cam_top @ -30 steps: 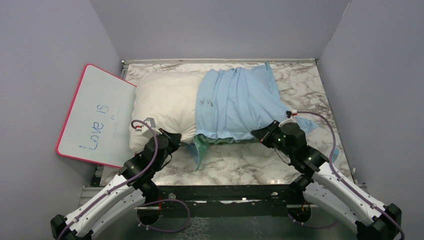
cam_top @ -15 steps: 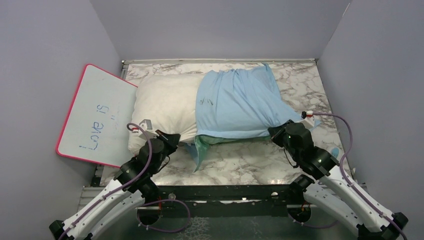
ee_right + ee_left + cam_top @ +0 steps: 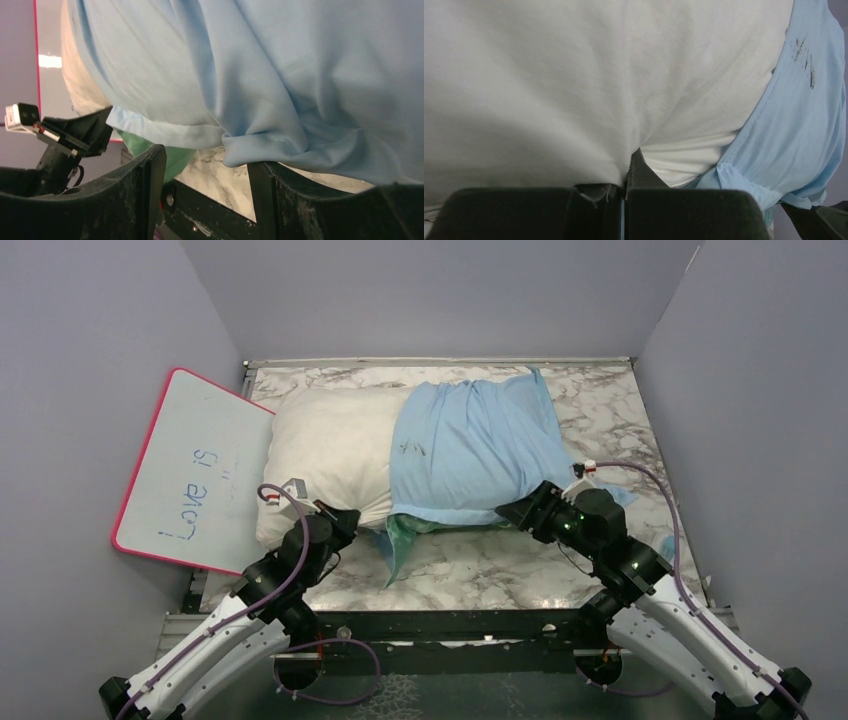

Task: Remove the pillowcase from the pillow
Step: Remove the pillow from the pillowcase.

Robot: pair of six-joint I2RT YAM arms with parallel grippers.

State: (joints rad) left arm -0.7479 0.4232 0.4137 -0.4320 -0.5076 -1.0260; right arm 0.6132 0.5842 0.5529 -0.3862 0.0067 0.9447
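— Pinching the near edge of the plump cream-white pillow (image 3: 330,445), the left gripper (image 3: 345,523) is clenched on its fabric, I think to anchor it.
— And the right gripper (image 3: 515,508)?
— Its jaws stand apart at the near hem of the thin light blue pillowcase (image 3: 470,445), which covers the pillow's right half. Only the right wrist view shows a fold lying loose over the fingers (image 3: 135,195), ungripped.

One pillow (image 3: 325,445), one pillowcase (image 3: 470,440), one whiteboard (image 3: 190,475) — two pincers: left pincer (image 3: 346,519), right pincer (image 3: 511,510).
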